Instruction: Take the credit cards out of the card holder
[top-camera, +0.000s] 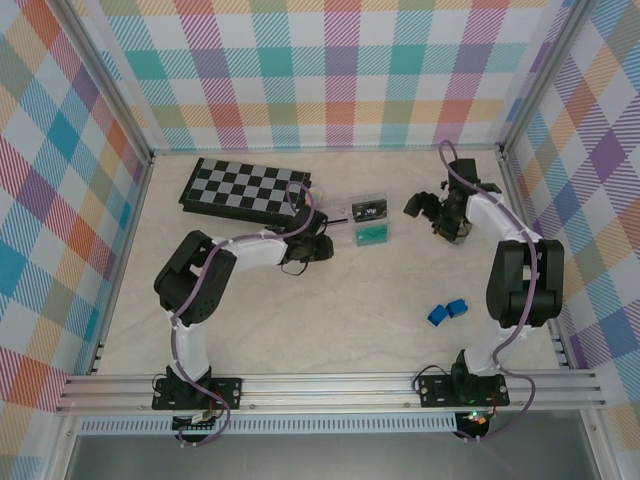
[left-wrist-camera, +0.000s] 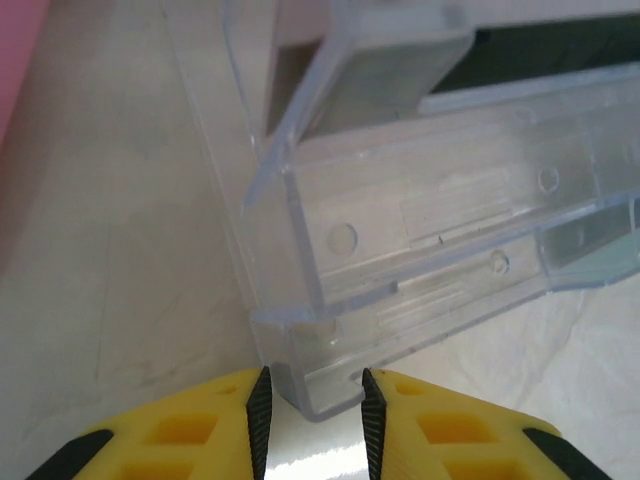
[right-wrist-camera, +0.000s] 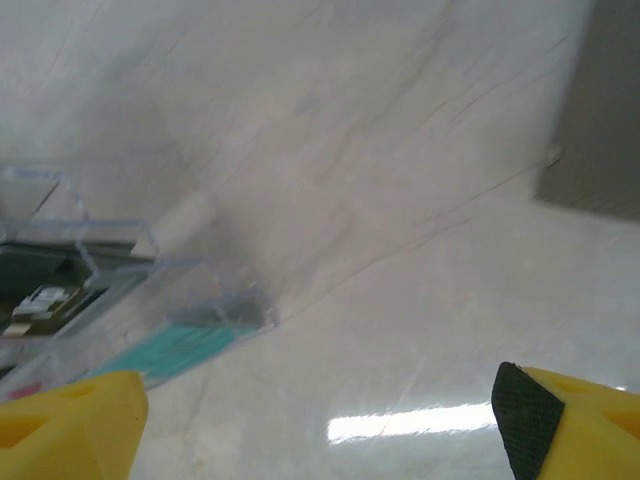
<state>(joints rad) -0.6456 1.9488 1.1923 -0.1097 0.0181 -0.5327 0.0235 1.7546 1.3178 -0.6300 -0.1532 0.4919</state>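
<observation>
Clear glossy plastic box (left-wrist-camera: 420, 230), smooth shiny table (left-wrist-camera: 120, 250)

A clear plastic box (top-camera: 366, 222) lies mid-table on the pale marbled tabletop (top-camera: 330, 340), and one of its corners fills the narrow gap between the yellow fingers of the left gripper (left-wrist-camera: 315, 410); a black-and-white chequered board (top-camera: 245, 188) blocks the back left, just behind the left arm (top-camera: 250, 248). The right gripper (right-wrist-camera: 320, 425) has its fingers spread wide over bare table, with an open strip between it and the box's right end. Toward the front, the centre and left are free to cross, while a small bright-blue folded object (top-camera: 447, 311) lies near the right arm (top-camera: 522, 280)
</observation>
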